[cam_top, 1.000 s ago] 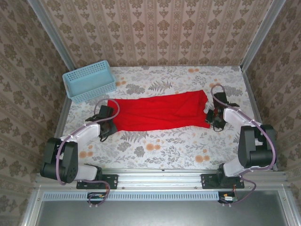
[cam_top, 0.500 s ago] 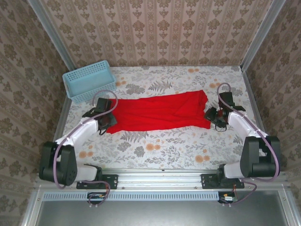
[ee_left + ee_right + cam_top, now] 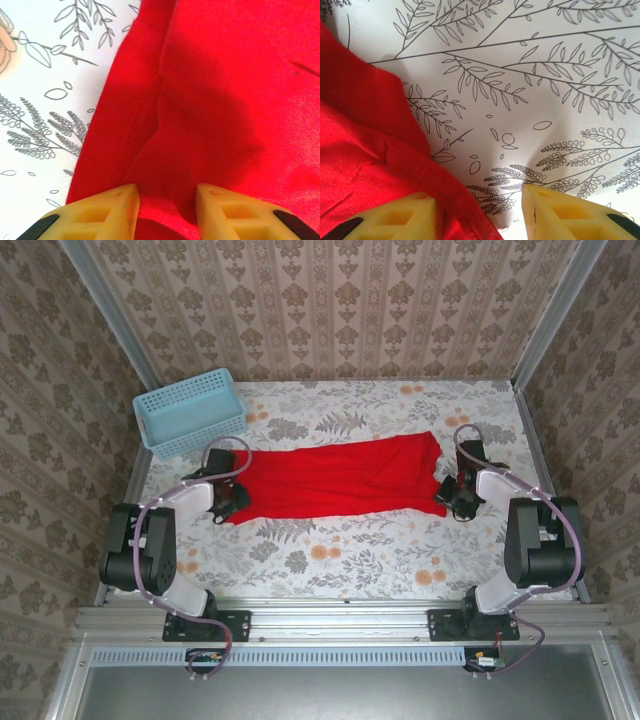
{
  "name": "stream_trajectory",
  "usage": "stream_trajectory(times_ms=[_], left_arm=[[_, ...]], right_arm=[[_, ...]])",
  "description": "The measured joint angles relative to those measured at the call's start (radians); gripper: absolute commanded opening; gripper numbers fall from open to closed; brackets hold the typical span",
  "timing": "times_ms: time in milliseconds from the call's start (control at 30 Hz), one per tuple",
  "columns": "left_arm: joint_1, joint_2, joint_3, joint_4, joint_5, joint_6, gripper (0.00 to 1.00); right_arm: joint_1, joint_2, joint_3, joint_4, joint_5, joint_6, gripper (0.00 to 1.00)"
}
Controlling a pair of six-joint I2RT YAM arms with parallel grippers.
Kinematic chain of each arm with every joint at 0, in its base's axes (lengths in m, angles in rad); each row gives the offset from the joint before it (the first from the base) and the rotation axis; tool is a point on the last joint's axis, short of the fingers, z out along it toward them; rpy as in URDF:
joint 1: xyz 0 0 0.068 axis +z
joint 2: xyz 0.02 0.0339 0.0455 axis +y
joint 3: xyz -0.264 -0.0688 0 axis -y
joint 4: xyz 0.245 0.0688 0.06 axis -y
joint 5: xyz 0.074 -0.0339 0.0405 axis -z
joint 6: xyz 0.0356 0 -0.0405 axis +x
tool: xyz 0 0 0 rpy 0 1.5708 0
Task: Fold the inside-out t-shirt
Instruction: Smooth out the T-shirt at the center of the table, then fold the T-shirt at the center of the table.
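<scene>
The inside-out t-shirt [image 3: 340, 480] lies flat as a long bright red band across the middle of the table. My left gripper [image 3: 231, 503] is at its left end. In the left wrist view its yellow fingers [image 3: 107, 210] stand apart over the red cloth [image 3: 225, 100], with a raised fold and a stitched seam between them, so the gripper [image 3: 167, 200] is open. My right gripper [image 3: 453, 498] is at the shirt's right end, open [image 3: 477, 210]. Its left finger [image 3: 395, 217] rests on the red hem [image 3: 360, 150], and its right finger is over bare tablecloth.
A light blue plastic basket [image 3: 190, 412] stands at the back left corner, just behind the left arm. The floral tablecloth [image 3: 350, 550] shows in front of the shirt. Patterned walls close in the table at the back and on both sides.
My left gripper has opened wider and shifted a little along the shirt's left end. My right gripper has stayed at the right end, with small shifts. The shirt lies about as before.
</scene>
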Motion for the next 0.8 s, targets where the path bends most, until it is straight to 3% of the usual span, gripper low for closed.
stream_trajectory(times_ms=[167, 300, 467, 533, 800], left_arm=[[-0.015, -0.026, 0.002, -0.043, -0.025, 0.001, 0.41], [-0.106, -0.072, 0.064, -0.107, -0.085, 0.008, 0.47], [-0.179, -0.068, 0.180, -0.110, -0.095, 0.020, 0.55], [-0.179, -0.039, 0.219, -0.107, -0.090, 0.023, 0.60], [-0.145, 0.154, 0.288, -0.083, -0.021, 0.031, 0.65]], right_arm=[[0.000, -0.077, 0.003, -0.014, 0.039, -0.023, 0.59], [0.000, -0.133, 0.060, -0.054, 0.065, -0.051, 0.74], [0.031, -0.086, 0.199, -0.066, 0.076, -0.073, 0.89], [0.059, -0.018, 0.269, -0.063, 0.078, -0.079, 1.00], [0.111, 0.265, 0.420, -0.062, 0.085, -0.077, 1.00]])
